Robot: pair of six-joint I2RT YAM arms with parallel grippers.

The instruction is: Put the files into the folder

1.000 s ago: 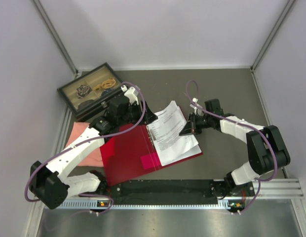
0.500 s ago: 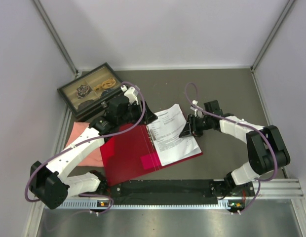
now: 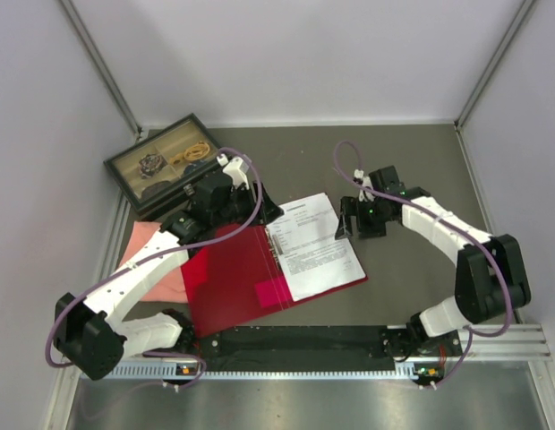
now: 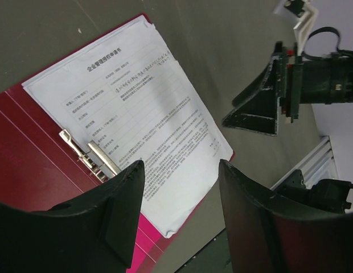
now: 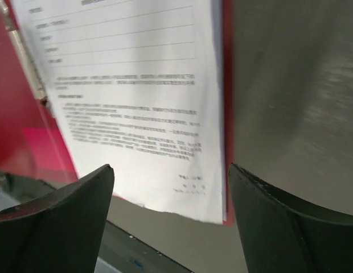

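1. Right gripper (image 5: 171, 216): jaws apart, empty, over the papers (image 3: 313, 246).
2. Left gripper (image 4: 179, 205): jaws apart, empty, above the clip (image 4: 88, 153).
3. Papers lie flat inside the open folder (image 3: 233, 278).
4. Likely remaining: closing the cover.

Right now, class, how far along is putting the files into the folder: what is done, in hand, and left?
Done: the files lie flat inside the open folder. In hand: nothing; the left end effector and the right end effector are both open and hold nothing. Left: probably closing the cover, since the folder lies open.
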